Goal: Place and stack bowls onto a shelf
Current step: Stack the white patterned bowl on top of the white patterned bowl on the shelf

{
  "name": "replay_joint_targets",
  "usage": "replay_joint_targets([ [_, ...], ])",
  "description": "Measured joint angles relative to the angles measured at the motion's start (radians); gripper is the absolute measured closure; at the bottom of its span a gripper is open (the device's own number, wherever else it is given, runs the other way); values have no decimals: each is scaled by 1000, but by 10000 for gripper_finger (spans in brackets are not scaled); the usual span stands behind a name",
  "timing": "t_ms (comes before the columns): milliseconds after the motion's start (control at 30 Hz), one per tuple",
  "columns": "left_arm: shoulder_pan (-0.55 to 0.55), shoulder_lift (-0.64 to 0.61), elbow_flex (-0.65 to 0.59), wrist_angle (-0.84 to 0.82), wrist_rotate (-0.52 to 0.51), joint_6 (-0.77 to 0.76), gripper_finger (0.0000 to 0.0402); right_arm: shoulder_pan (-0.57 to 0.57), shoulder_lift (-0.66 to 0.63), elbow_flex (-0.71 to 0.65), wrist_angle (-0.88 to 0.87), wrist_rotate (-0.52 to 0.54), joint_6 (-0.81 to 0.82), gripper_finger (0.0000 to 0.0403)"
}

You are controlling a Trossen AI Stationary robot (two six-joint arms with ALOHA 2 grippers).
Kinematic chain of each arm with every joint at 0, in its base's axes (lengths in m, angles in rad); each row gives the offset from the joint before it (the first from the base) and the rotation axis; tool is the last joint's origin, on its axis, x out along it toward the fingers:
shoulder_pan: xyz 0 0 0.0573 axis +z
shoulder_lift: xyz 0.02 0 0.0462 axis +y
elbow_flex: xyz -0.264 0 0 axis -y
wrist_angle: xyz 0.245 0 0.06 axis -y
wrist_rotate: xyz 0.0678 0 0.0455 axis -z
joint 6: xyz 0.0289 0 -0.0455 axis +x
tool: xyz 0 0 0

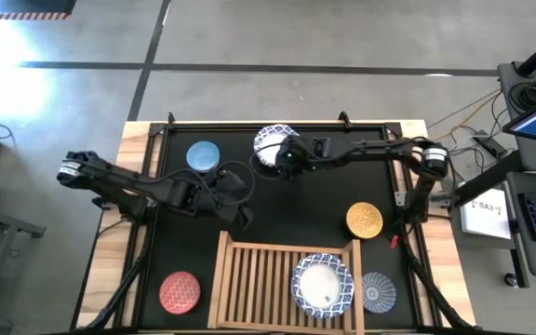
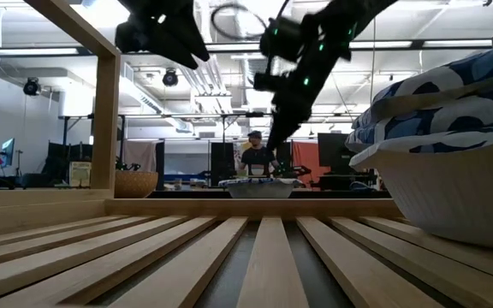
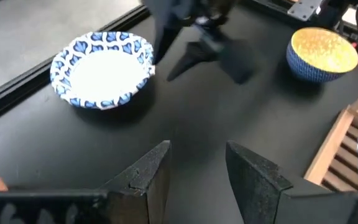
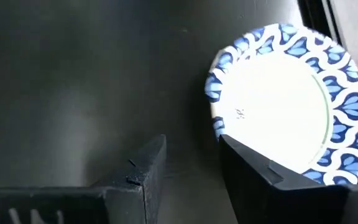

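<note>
The shelf (image 1: 282, 284) sat at the near edge of the mat (image 1: 287, 200), and everything else was placed around it. On its right half lay a stack of white bowls (image 1: 322, 285) with blue wavy rims. Just right of the shelf, on the mat, was the grey-blue bowl (image 1: 377, 291); to the left of the shelf was the red bowl (image 1: 180, 291). Beyond the shelf's right far corner sat the yellow bowl (image 1: 364, 220).

Farther from the shelf, above the middle of the mat, the left claw (image 3: 197, 171) hung with its fingers parted and nothing between them. The blue bowl (image 1: 203, 155) sat past it, toward the mat's far left.

Farthest from the shelf, near the mat's far edge, lay a single white bowl (image 4: 284, 102). The right claw (image 4: 191, 165) was at that bowl's rim, fingers apart, one finger (image 4: 260, 171) overlapping the rim; whether it gripped the bowl could not be told.
</note>
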State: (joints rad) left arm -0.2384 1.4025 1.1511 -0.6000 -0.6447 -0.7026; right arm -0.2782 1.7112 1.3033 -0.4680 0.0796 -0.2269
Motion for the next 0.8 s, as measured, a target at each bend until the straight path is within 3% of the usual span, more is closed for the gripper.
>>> replay_joint_targets([
  [400, -58, -11, 0, -47, -2, -22, 265, -30, 157, 60, 34, 42, -68, 270],
  [800, -70, -11, 0, -52, -2, -47, 265, -66, 205, 76, 40, 81, -99, 275],
])
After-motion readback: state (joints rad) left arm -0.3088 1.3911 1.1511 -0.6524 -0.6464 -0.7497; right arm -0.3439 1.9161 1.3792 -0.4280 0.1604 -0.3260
